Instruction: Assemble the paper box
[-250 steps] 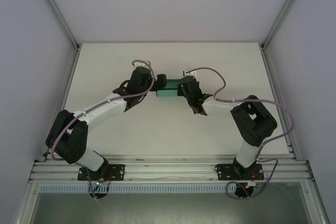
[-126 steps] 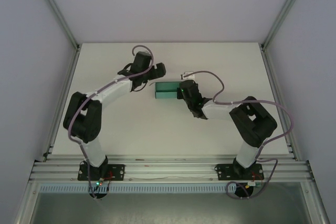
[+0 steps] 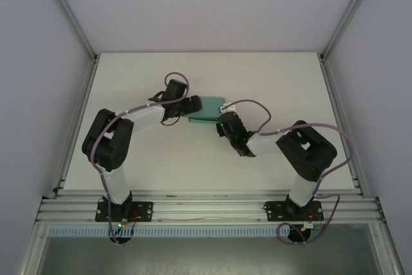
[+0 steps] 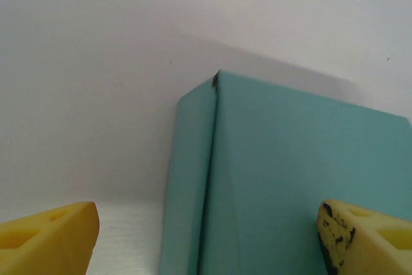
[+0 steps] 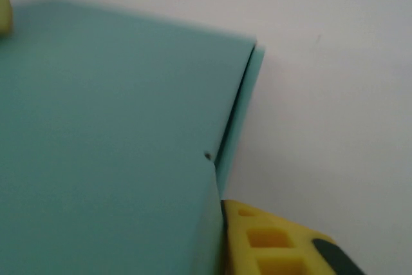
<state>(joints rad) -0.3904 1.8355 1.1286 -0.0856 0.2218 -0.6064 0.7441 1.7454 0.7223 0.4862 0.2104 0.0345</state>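
The paper box (image 3: 208, 108) is a small teal-green box on the white table (image 3: 129, 75), back of centre. My left gripper (image 3: 194, 104) is at its left end. In the left wrist view a corner of the box (image 4: 257, 178) stands between the yellow fingertips (image 4: 58, 233), which are wide apart, and the left gripper (image 4: 208, 220) is open. My right gripper (image 3: 221, 121) is at the box's near right side. In the right wrist view one yellow finger (image 5: 277, 243) lies against the box's (image 5: 109, 146) side wall. The other finger just shows at the top left edge of that view.
Aluminium frame rails (image 3: 77, 107) run along both sides of the table, and white walls close it in. Bare table surface (image 3: 193, 165) lies between the box and the arm bases.
The left gripper drew back from the box, then returned low to its left end, narrowing slightly. The right gripper shifted a little nearer and the box's top now looks tilted.
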